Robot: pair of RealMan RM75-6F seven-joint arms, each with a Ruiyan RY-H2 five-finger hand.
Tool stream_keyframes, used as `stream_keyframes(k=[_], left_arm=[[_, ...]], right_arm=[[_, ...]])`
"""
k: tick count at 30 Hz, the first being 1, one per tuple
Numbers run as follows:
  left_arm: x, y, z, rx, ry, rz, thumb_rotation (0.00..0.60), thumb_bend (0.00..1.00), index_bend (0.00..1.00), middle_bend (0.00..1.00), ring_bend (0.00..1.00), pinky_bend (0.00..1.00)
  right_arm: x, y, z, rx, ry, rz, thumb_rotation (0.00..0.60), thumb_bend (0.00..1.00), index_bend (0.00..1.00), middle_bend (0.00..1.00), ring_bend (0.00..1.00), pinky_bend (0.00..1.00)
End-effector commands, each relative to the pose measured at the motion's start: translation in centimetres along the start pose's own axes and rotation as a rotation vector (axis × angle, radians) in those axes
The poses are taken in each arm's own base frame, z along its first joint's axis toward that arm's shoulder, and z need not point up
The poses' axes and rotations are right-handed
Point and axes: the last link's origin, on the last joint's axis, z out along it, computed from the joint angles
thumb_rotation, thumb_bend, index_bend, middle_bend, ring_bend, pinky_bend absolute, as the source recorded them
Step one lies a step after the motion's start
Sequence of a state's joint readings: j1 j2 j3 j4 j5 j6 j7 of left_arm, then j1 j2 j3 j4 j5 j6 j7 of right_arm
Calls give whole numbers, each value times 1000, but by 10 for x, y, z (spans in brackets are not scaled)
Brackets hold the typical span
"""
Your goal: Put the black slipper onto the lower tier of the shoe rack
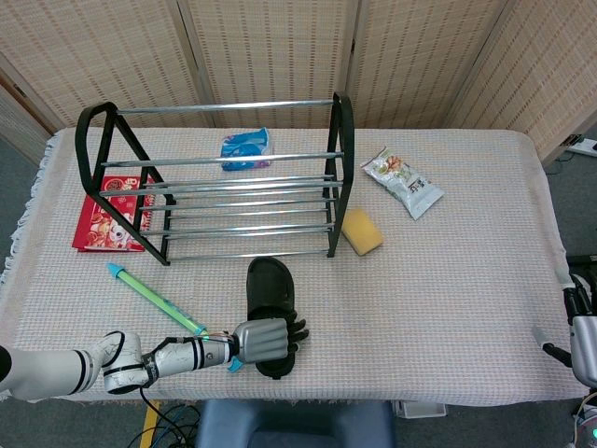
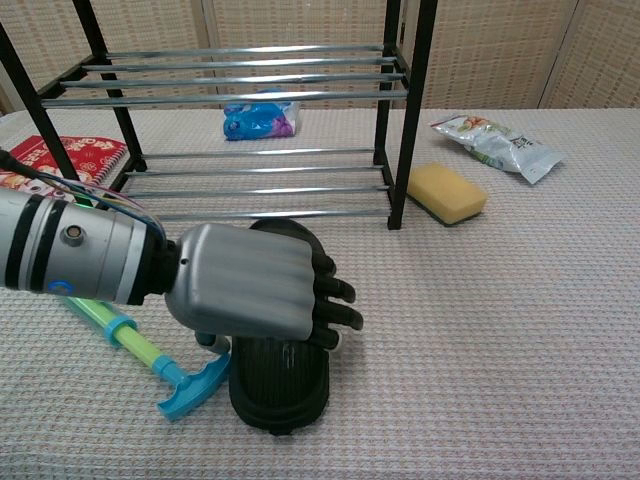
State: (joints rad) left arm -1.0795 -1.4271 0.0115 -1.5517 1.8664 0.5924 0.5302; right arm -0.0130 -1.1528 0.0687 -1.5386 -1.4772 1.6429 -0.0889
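Note:
The black slipper [image 1: 269, 285] lies on the table in front of the shoe rack [image 1: 238, 210], toe toward the rack. My left hand [image 1: 264, 338] lies across its near end [image 2: 280, 385]. In the chest view this left hand [image 2: 250, 280] covers the slipper's middle, its fingers [image 2: 335, 305] reaching out past the right edge and the thumb down by the left edge. The fingers look stretched, not wrapped under the sole. The slipper rests flat on the cloth. The rack's lower tier [image 2: 260, 190] has nothing on it. My right hand [image 1: 580, 322] shows at the far right edge, holding nothing.
A green and blue stick-like tool [image 1: 154, 301] lies just left of the slipper, its blue end [image 2: 195, 388] beside my thumb. A yellow sponge [image 1: 361, 231] sits right of the rack. A snack packet [image 1: 402, 182], a blue packet [image 1: 246, 147] and a red book [image 1: 110, 210] lie further back.

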Motion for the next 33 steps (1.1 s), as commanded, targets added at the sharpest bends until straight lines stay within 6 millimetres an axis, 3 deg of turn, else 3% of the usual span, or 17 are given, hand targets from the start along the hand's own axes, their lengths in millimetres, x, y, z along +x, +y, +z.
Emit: stream_keyframes(k=[1,22,33], left_arm=[[0,1,1,-2,-2,1,600,152,250,135,140,251],[-1,1,13,-25,17,-13,600,153,399,246,234,251],[2,0,17,-34,47,-37,600,210,600,478,435,256]], right_arm=[[0,0,0,0,3,4,600,209,0,140,12,133],[1,3,-2,-14,24,32,600,208,0,150,11,133],[0,6,-2,-27,36,40,600,209,0,152,11,133]])
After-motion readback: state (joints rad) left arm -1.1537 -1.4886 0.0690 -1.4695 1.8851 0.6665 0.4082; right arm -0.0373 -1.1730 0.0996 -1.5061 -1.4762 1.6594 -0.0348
